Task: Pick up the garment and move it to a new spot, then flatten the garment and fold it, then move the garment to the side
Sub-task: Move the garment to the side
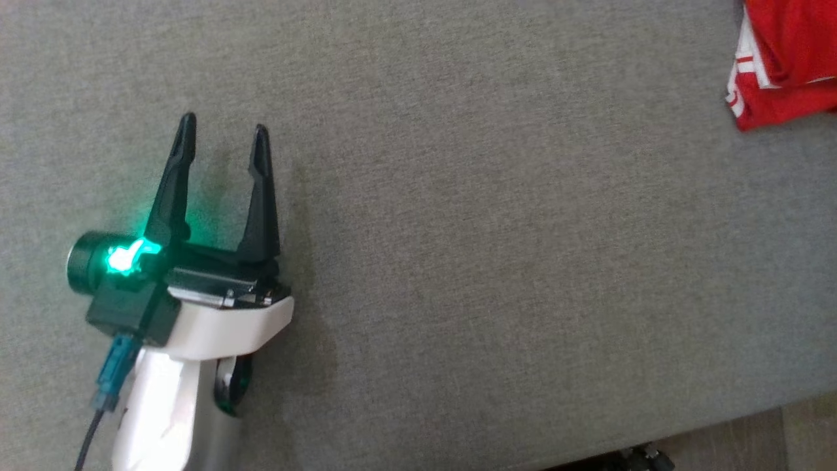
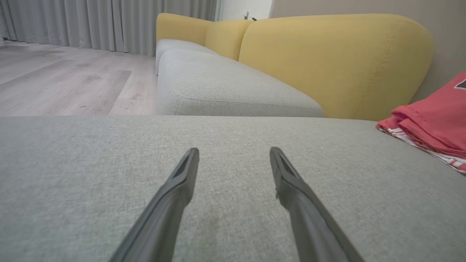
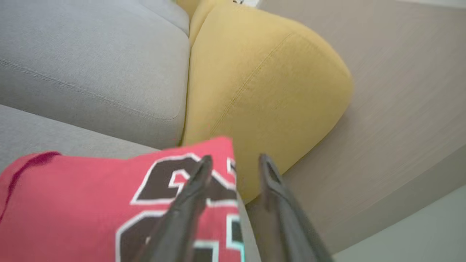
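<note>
Folded red garment [image 1: 791, 65] lies at far right of the grey cushion [image 1: 490, 229]. Left end effector [image 1: 225, 124] is apart, empty, well away. Right end effector [image 3: 235, 160] is slightly apart over the garment's edge, gripping nothing. Judgement: lift straight clear, without dragging the fold.

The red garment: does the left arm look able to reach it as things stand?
Probably yes, but only with a long reach. The left end effector is open above the grey cushion, far from the red garment at the cushion's right end, and nothing lies between them.
</note>
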Available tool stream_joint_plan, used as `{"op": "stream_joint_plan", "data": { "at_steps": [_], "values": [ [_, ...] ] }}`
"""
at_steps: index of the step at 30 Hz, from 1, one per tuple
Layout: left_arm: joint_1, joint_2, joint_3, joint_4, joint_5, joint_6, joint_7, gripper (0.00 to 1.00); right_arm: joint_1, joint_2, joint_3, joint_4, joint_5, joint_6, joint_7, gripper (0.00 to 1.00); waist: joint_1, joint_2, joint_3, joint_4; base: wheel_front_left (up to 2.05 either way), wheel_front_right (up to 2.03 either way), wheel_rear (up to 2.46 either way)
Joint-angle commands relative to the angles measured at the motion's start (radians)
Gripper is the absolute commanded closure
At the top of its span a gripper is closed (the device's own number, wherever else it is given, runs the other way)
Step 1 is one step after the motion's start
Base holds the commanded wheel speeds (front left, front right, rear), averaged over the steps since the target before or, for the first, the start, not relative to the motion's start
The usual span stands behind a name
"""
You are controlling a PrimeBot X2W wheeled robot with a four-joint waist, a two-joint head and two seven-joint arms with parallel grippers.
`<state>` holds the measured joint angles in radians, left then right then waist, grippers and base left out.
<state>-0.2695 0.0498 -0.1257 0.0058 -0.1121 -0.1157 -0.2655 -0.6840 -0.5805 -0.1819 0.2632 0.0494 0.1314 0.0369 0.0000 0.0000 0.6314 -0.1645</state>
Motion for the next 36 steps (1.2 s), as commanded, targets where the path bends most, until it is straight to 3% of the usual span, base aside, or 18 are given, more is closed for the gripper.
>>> {"op": "stream_joint_plan", "data": {
  "at_steps": [1, 6, 13, 19, 22, 30, 36],
  "values": [
    [-0.024, 0.0, 0.026, 0.018, 0.0, -0.005, 0.004, 0.0, 0.03, -0.032, -0.036, -0.078, -0.044, -0.001, 0.001, 0.0, 0.0, 0.0, 0.014, 0.011, 0.0, 0.0, 0.0],
    [-0.032, 0.0, 0.016, 0.024, -0.026, -0.008, 0.004, 0.0, 0.049, 0.021, -0.071, -0.134, -0.128, -0.001, -0.022, 0.0, 0.0, 0.0, -0.018, 0.036, 0.0, 0.0, 0.0],
    [-0.011, 0.0, 0.004, 0.024, -0.097, 0.022, 0.004, 0.0, 0.166, 0.269, 0.036, -0.124, -0.124, -0.001, -0.127, 0.0, 0.0, 0.0, -0.155, 0.096, 0.0, 0.0, 0.0],
    [0.043, 0.0, 0.029, 0.004, -0.166, 0.085, 0.004, 0.0, 0.308, 0.472, 0.144, 0.02, -0.034, -0.001, -0.282, 0.0, 0.0, 0.0, -0.292, 0.142, 0.0, 0.0, 0.0],
    [0.081, 0.0, 0.027, 0.033, -0.162, 0.092, 0.004, 0.0, 0.366, 0.509, 0.225, 0.067, 0.025, -0.001, -0.297, 0.0, 0.0, 0.0, -0.356, 0.153, 0.0, 0.0, 0.0],
    [0.187, 0.0, 0.054, 0.072, -0.103, 0.142, 0.004, 0.0, 0.546, 0.529, 0.328, -0.031, 0.075, -0.001, -0.298, 0.0, 0.0, 0.0, -0.513, 0.145, 0.0, 0.0, 0.0],
    [0.259, 0.0, 0.049, 0.059, -0.094, 0.124, 0.004, 0.0, 0.595, 0.53, 0.34, -0.059, 0.056, -0.001, -0.299, 0.0, 0.0, 0.0, -0.551, 0.12, 0.0, 0.0, 0.0]
  ]
}}
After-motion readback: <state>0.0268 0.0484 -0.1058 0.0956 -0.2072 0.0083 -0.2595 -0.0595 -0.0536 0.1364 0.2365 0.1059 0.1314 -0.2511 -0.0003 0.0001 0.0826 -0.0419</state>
